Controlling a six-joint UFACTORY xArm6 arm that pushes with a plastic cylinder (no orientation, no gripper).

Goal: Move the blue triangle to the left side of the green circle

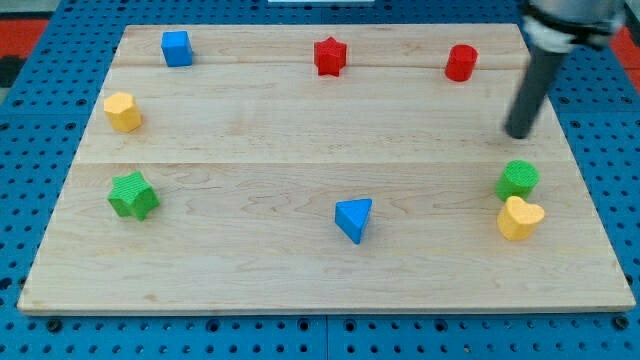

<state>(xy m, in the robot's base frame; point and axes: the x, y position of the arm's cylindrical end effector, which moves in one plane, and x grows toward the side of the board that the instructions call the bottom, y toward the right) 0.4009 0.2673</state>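
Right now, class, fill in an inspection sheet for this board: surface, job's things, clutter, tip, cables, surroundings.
Surface: wooden board, flat.
Job's things: blue triangle near the view's bottom centre; green circle at the view's right, apart.
Clutter: blue cube, red star, red cylinder, yellow block, green star, yellow heart touching the green circle.
Tip: my tip above the green circle, touching nothing.
Cables: nothing seen.
Surroundings: blue pegboard.

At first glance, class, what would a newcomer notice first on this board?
Probably the dark rod coming down at the view's upper right, my tip just above the green circle, which touches a yellow heart below it. Next, the blue triangle alone at bottom centre, well left of the green circle.
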